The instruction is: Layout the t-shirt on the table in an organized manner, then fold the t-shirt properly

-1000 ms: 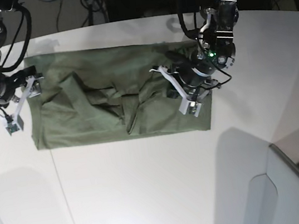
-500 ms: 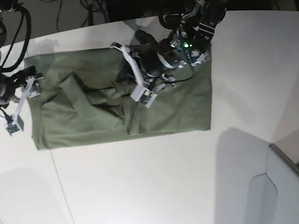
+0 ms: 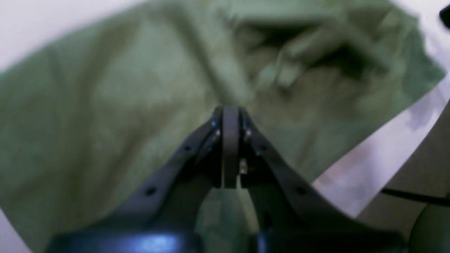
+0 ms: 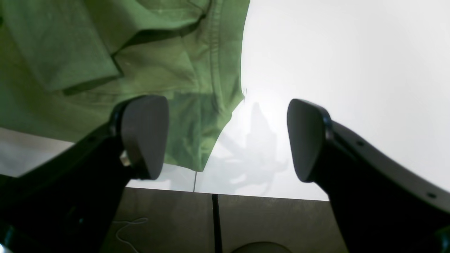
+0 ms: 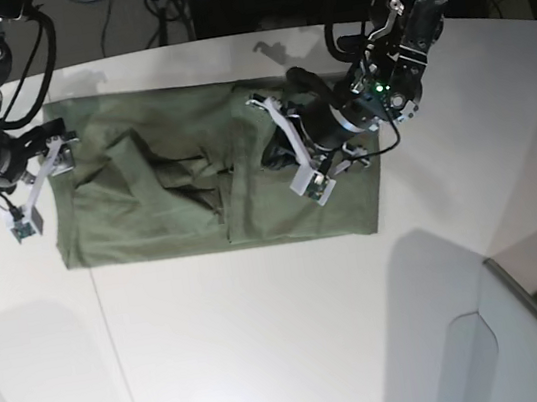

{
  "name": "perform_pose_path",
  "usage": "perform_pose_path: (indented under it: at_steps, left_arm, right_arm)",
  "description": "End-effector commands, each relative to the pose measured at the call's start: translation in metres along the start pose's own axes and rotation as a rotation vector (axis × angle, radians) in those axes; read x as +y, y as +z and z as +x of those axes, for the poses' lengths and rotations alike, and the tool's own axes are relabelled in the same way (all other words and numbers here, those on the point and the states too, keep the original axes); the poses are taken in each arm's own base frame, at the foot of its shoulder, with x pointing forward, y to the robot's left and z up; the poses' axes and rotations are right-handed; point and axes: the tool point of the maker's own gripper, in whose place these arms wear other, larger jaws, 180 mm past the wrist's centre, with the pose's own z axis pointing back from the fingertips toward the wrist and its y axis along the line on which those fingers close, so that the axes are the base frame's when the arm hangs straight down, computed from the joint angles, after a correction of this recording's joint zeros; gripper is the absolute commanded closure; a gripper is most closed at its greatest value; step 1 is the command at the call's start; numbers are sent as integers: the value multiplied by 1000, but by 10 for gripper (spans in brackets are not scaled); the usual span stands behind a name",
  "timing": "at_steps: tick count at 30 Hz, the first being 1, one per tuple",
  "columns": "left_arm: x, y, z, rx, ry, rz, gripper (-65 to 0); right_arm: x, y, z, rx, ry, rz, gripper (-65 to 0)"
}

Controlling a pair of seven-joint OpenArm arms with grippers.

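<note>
the left tool (image 3: 230, 147) has its jaws pressed flat together above the olive t-shirt (image 3: 116, 105); the view is too blurred to tell whether any cloth is caught between them. in the base view it sits over the shirt's right half. the right tool (image 4: 226, 140) is spread wide, nothing between its fingers, over the shirt's hemmed edge at the table's (image 4: 334, 63) rim. the t-shirt (image 5: 186, 188) lies rumpled, roughly rectangular, on the white table (image 5: 269, 342).
</note>
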Motion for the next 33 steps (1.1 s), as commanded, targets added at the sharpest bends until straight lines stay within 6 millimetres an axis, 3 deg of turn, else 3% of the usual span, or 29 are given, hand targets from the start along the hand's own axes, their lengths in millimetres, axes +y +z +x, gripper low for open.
perform_pose_path:
  at_steps: [1,5,11,21,27,31,33]
  left_arm:
    - [-4,-1,13,-46,3,-15,0]
    - [-6,-4,1,-19,21,-19,0]
    - [-35,-10,-15,30,-13,-89,0]
    - [-30,-18,-54,126,36,-79,0]
    - [-38,-22,-41,93,39,-94,0]
    - [-31,-17,-24,52,18,-81,0]
    - [-17,-9,-12,19,8,-49,0]
  right_arm:
    - [-4,4,9,-30,9,-11,-495]
    - [-4,4,10,-31,9,-12,-495]
    - [-4,4,9,-30,9,-11,-495]
    - [-4,4,9,-30,9,-11,-495]
    - [-4,4,10,-31,9,-12,-495]
    - [-4,5,10,-35,12,-11,-495]
    - [-1,7,15,-50,21,-9,-495]
